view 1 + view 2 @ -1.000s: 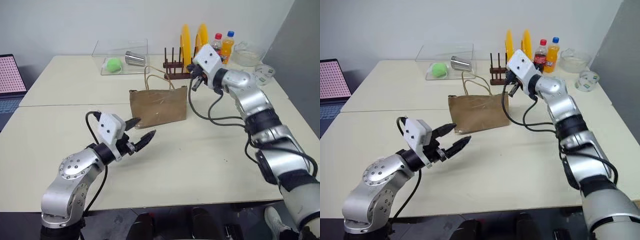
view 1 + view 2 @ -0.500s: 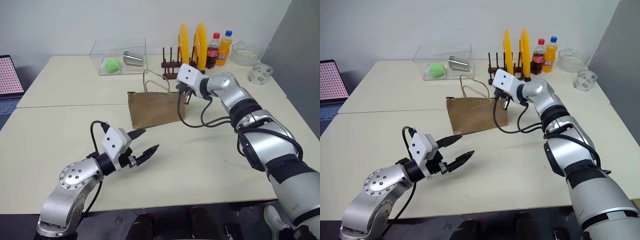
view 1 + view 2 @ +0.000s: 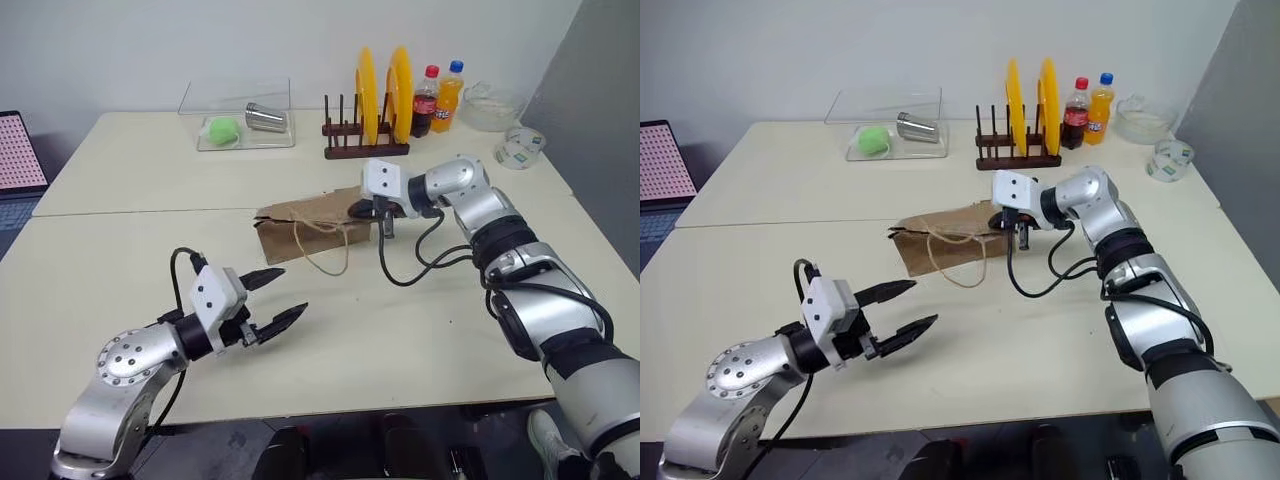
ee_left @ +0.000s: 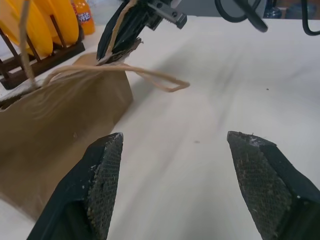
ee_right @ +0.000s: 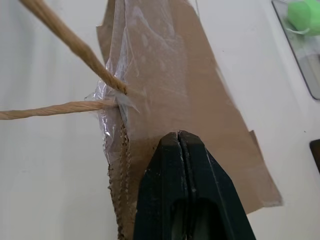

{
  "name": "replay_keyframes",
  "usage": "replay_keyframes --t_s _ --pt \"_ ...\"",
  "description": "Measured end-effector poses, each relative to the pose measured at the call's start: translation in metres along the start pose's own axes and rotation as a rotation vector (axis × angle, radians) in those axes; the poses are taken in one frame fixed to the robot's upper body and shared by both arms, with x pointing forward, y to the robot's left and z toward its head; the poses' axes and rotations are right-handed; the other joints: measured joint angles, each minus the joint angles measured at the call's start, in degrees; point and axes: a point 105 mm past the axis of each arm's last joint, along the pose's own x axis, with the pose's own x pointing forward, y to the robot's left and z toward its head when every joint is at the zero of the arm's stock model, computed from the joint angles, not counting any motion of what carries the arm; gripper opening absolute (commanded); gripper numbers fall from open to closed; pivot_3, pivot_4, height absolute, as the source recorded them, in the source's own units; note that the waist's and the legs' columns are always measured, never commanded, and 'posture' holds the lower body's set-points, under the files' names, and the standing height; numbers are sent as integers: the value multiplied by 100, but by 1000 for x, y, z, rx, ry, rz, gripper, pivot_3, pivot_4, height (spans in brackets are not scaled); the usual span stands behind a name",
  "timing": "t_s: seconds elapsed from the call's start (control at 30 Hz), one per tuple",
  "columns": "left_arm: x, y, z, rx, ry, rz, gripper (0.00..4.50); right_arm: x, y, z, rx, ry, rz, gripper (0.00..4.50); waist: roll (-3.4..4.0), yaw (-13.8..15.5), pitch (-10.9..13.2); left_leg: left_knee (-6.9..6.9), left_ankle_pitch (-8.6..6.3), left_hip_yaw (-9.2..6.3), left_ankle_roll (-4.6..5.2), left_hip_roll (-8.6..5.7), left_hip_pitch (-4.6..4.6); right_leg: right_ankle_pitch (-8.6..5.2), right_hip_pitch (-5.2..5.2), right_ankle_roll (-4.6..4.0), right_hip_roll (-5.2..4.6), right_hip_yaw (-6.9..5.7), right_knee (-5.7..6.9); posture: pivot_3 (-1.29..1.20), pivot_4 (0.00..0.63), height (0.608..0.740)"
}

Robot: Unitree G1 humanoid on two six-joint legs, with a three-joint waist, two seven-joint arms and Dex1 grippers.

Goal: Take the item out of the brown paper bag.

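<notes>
Your right pincer (image 3: 1006, 214) is shut and pressing on the side of the brown paper bag (image 3: 945, 240), which lies tipped over on the worktop (image 3: 1060, 320). Your left pincer (image 3: 908, 307) hovers open near the bag. You can't see the item.

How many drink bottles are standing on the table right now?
2. The cola bottle and the orange soda bottle stand side by side at the table's far edge, just right of the yellow plates in the rack. More may be hidden behind the plates.

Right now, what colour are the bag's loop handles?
Tan, lighter than the brown paper bag; the handles show best in the left wrist view.
</notes>
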Motion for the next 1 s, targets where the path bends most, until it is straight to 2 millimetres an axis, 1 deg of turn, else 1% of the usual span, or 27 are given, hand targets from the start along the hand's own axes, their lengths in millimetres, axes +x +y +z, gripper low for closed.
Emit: replay_keyframes --t_s 0.13,0.23,0.3,0.4,0.5,0.57,0.6,0.67,0.73,0.77,0.83,0.9,0.93,0.97,1.0 --pt "-9 5 4 22 11 -13 3489 -7 18 2 -6 -20 99 28 2 7 1 0 0 -4 0 1 -1 0 2 0 0 -5 -4 0 150 740" --pt "-10 3 7 39 3 -34 3489 -6 32 0 -9 -5 167 28 3 4 2 -1 0 -1 0 3 0 0 3 0 0 -4 -7 0 150 740" --pt "-10 2 7 47 8 -52 3489 -5 37 1 -15 2 186 28 6 4 4 -1 0 -2 0 5 0 0 2 -1 1 -5 -7 0 150 740" --pt "-10 1 9 66 6 -70 3489 -7 35 8 -36 0 175 28 9 7 6 -1 0 -2 0 5 -1 0 1 -1 1 -5 -8 0 150 740" --pt "-8 0 14 102 -10 -100 3489 -17 30 21 -70 -20 133 28 10 24 6 -2 -1 -5 0 6 -4 1 3 -1 1 -9 -17 0 150 740" --pt "-5 1 16 122 -19 -118 3489 -27 30 30 -82 -52 86 28 10 48 6 -6 -1 -7 -1 7 -5 1 3 -1 1 -12 -20 0 150 740" --pt "-3 3 17 135 -21 -123 3489 -32 33 33 -82 -67 63 185 9 70 6 -9 -1 -11 -1 7 -6 0 3 -1 1 -15 -22 0 150 740" --pt "1 8 17 185 -17 -128 3841 -41 43 35 -67 -88 17 606 9 142 6 -13 -1 -11 -1 7 -7 0 2 -1 1 -15 -25 0 150 740" --pt "5 11 16 249 -4 -149 4369 -46 55 38 -29 -119 -23 1310 9 179 6 -15 -1 -10 -1 6 -10 0 1 -1 1 -15 -28 0 150 740" --pt "9 11 16 287 -1 -171 4500 -50 63 39 -4 -128 -41 1700 10 197 6 -17 -1 -11 -1 5 -11 0 1 -1 0 -15 -30 0 150 740" --pt "17 9 15 366 -11 -220 4500 -58 82 37 63 -140 -75 2412 9 253 5 -18 -1 -13 -1 5 -14 0 1 -1 -1 -18 -34 0 150 740" --pt "28 8 15 473 -31 -279 4500 -66 109 31 188 -144 -115 3156 9 337 5 -19 -1 -17 -1 3 -18 0 2 -1 -1 -23 -38 0 150 740" --pt "30 9 13 508 -28 -298 4500 -66 120 31 240 -149 -110 3540 9 330 6 -19 -1 -13 -1 3 -22 0 -1 -1 -1 -19 -37 0 150 740" --pt "34 8 11 537 -28 -323 4500 -68 128 32 285 -146 -127 3841 12 315 7 -19 -1 -10 -1 -2 -23 0 -3 -1 -4 -14 -34 0 150 740" --pt "39 6 11 568 -43 -350 4500 -73 136 32 324 -139 -156 4237 12 311 6 -17 -1 -10 -1 -3 -23 0 -2 0 -5 -15 -34 0 150 740"
